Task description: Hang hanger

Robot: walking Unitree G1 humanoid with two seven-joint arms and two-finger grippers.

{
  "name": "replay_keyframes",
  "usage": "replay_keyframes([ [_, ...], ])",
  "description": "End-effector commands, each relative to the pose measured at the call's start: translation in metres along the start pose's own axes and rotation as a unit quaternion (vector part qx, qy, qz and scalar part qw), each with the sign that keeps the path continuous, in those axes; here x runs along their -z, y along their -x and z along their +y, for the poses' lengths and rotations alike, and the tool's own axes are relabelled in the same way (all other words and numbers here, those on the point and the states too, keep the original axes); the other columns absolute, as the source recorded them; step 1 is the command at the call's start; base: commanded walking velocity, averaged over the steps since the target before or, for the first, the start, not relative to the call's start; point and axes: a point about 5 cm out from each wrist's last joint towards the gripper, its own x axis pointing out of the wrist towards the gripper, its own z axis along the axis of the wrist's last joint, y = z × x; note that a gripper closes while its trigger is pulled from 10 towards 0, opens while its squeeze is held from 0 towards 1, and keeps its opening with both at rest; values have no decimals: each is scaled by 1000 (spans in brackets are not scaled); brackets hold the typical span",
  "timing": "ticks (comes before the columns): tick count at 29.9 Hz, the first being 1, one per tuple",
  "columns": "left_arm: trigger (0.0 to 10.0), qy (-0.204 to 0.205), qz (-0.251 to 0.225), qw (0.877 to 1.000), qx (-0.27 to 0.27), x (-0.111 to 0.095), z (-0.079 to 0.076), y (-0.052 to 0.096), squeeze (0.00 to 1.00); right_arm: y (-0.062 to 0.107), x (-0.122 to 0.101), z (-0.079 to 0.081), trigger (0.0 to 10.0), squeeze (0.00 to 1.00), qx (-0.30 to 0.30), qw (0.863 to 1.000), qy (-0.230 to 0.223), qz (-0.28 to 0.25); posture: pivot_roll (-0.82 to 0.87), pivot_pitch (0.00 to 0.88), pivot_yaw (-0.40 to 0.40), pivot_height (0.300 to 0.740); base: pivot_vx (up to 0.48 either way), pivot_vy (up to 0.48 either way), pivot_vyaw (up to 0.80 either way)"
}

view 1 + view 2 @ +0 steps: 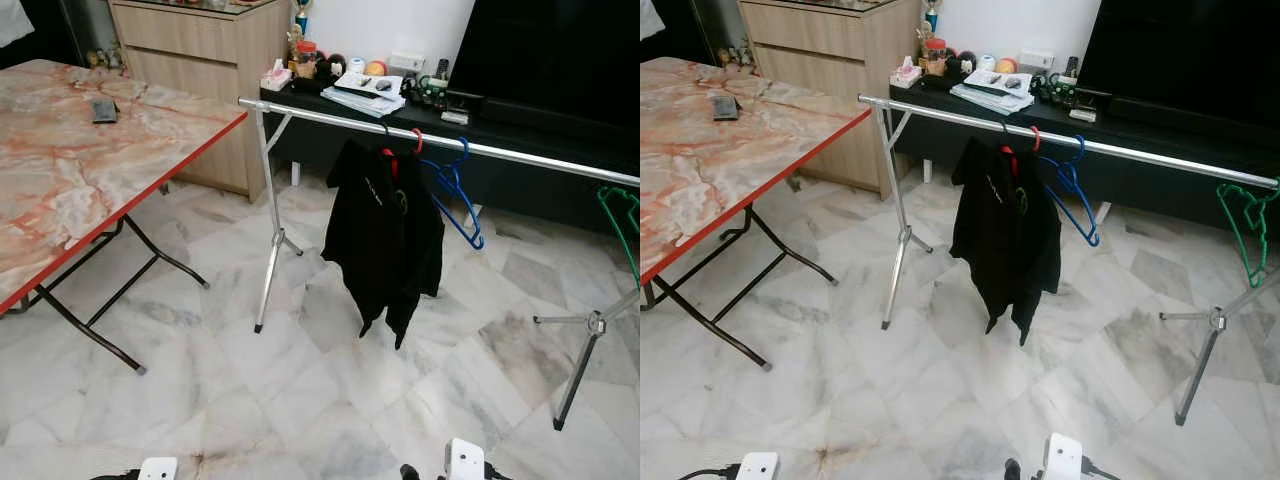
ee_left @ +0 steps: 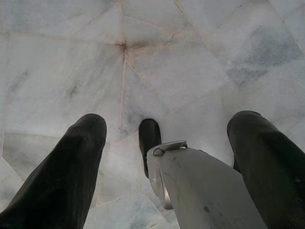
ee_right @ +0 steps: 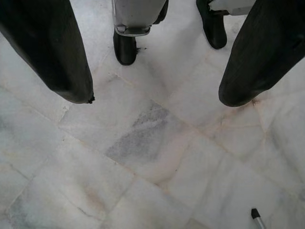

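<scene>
Down near the marble floor (image 1: 330,400), both arms hang idle. The left gripper (image 2: 162,157) has its two black fingers spread wide over bare tile, holding nothing; the right gripper (image 3: 157,67) is likewise spread and empty. Farther ahead stands a silver clothes rail (image 1: 330,118) on tripod legs. A black jacket (image 1: 385,235) hangs from it on a red hanger (image 1: 416,140), with an empty blue hanger (image 1: 455,195) just beside it and a green hanger (image 1: 622,225) near the far right end. To the left sits a folding table (image 1: 60,190) with a marble-patterned top. Beyond the rail, a dark cabinet (image 1: 520,140) holds clutter. The task appears finished or not yet started; any next move calls for finding an unhung hanger.
</scene>
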Motion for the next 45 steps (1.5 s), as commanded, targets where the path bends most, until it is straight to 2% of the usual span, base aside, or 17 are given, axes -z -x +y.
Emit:
replay_keyframes([
  [1,10000,7,-2,1000,-3,1,3,1,0,1,4,-2,10000,0,4,1000,-9,4,73,68,-51,740,0,0,0],
  [9,10000,16,1,1000,-2,2,1,0,0,1,3,-3,10000,0,2,1000,-5,4,79,68,-63,740,0,0,0],
  [45,10000,24,13,1000,7,9,-6,1,0,1,2,-6,10000,0,-1,1000,9,4,78,30,-78,740,280,0,0],
])
